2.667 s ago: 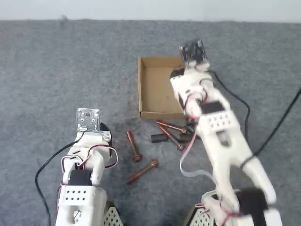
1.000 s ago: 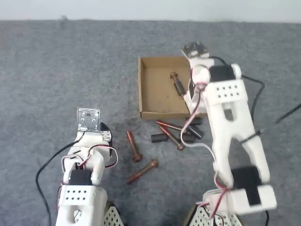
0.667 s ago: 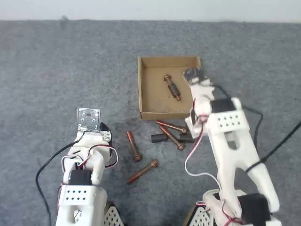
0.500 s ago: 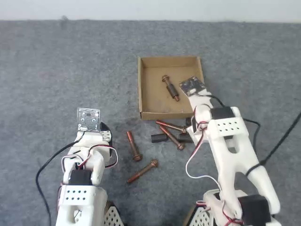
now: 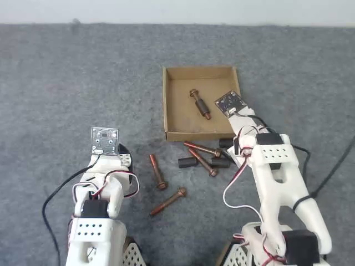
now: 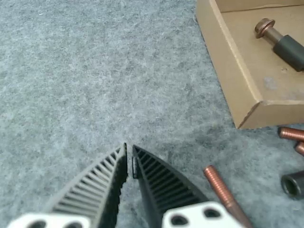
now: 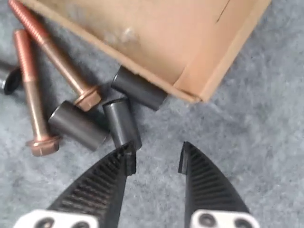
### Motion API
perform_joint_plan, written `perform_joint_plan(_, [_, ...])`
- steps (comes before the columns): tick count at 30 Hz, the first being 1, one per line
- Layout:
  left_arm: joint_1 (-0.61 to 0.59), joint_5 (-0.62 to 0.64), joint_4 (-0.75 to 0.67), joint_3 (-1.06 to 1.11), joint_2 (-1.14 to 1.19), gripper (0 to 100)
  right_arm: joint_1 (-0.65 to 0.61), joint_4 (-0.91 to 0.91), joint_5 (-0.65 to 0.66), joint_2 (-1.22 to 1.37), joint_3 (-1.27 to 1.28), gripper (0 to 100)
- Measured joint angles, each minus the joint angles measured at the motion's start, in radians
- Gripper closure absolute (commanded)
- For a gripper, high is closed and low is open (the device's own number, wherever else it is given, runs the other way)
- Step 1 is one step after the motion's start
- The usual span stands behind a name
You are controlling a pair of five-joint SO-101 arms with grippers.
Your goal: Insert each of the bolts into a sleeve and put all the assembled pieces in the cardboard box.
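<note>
right pincer (image 7: 156, 159): standing open at a medium gap, gripping nothing, hanging over the surface (image 5: 83, 72) just outside a corner of the cardboard box (image 5: 165, 100)
nearest sleeve (image 7: 122, 124): lying just off one fingertip, with a second sleeve (image 7: 78, 126) just beside it
third sleeve (image 7: 138, 88): lying against the box wall at that corner
near bolts: two, (image 5: 201, 148) and (image 5: 202, 162), lying at an angle beside those sleeves, in front of the box
left pincer (image 6: 129, 154): sitting almost closed, thin slit only, gripping nothing, hanging low over bare surface, apart from the box
far bolts: two more, (image 5: 158, 172) and (image 5: 168, 201), lying loose between the arms
assembled piece (image 5: 199, 104): bolt in sleeve, lying flat inside the box
</note>
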Motion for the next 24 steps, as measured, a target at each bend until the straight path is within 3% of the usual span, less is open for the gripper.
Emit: perform_joint_plan(24, [0.000, 0.000, 0.000, 0.000, 0.000, 99, -0.095, -0.166, 0.009, 0.239, -0.002, 87.2])
